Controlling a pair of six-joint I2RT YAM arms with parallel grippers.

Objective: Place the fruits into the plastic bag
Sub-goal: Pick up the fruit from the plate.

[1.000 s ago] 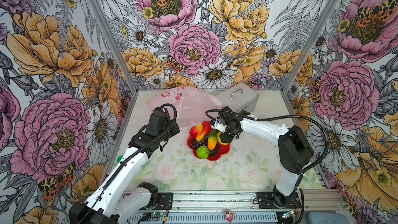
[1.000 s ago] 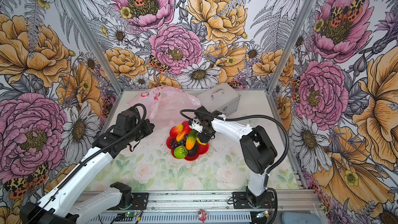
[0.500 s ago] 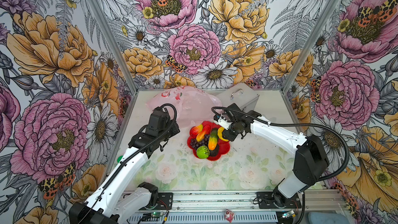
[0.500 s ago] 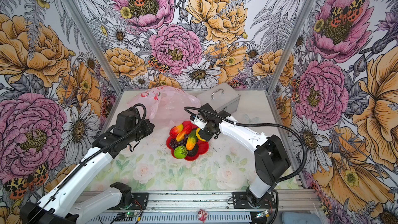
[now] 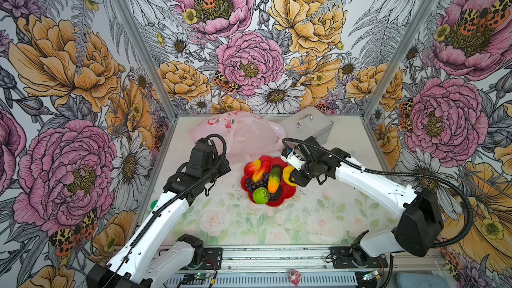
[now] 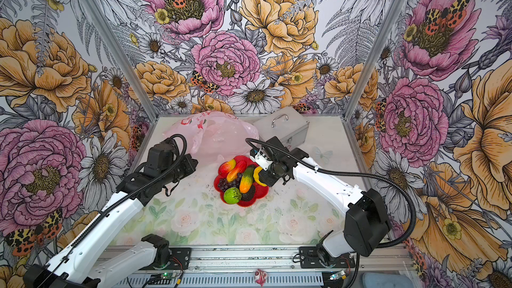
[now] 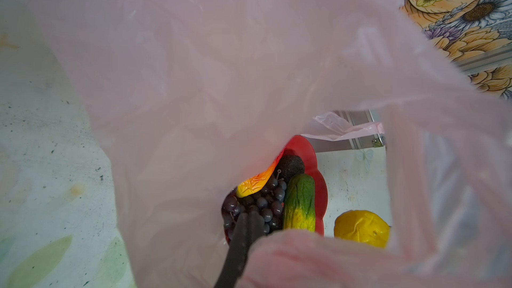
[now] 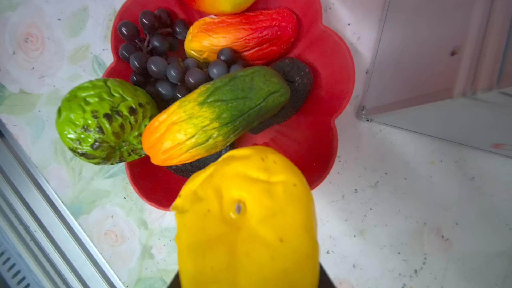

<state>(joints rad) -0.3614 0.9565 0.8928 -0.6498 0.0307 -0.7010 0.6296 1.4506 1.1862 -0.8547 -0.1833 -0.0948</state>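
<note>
Your right arm has folded up and lifted its gripper since a second ago. Its elbow has swung out toward the right wall, and the right gripper [image 5: 294, 177] has slid slightly from over the fruit to the dish's right edge. Your left arm has not shifted.

The right gripper's fingers are clamped on the yellow lemon [image 8: 246, 217]. In the left wrist view the lemon sits just off the rim of the red flower-shaped dish [image 5: 287, 191], over the table [image 5: 318, 211].

Your left gripper [image 5: 225, 166] is pinched fully closed on the plastic bag [image 5: 249, 134], whose pink film drapes across its wrist camera. The bag lies crumpled just behind the dish, beside the silver metal case [image 5: 307, 126].

In the dish lie two red-yellow mangoes [image 5: 261, 169], the grape bunch [image 5: 253, 182], the green-orange long fruit [image 5: 274, 174], the lime [image 5: 260, 195] and the dark avocado [image 5: 275, 196].
</note>
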